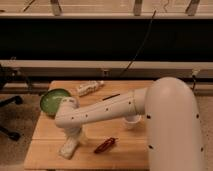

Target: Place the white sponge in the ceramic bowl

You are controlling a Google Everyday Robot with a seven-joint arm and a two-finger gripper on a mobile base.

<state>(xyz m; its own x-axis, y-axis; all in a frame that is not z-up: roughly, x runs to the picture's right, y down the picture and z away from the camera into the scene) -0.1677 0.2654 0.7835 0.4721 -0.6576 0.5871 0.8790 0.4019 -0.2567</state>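
The gripper (73, 139) hangs low at the arm's end, right over the white sponge (68, 149) and seemingly touching its top, though whether it is released or clenched on the pad I cannot tell. The sponge lies flat near the front left corner of the wooden table (125, 156), with a red packet (105, 145) just beside it at three o'clock and the green ceramic bowl (50, 103) well apart at eleven o'clock. I judge the pad light, soft and squashy, not fragile or slippery, so it is best pinched gently across its narrow sides near the middle
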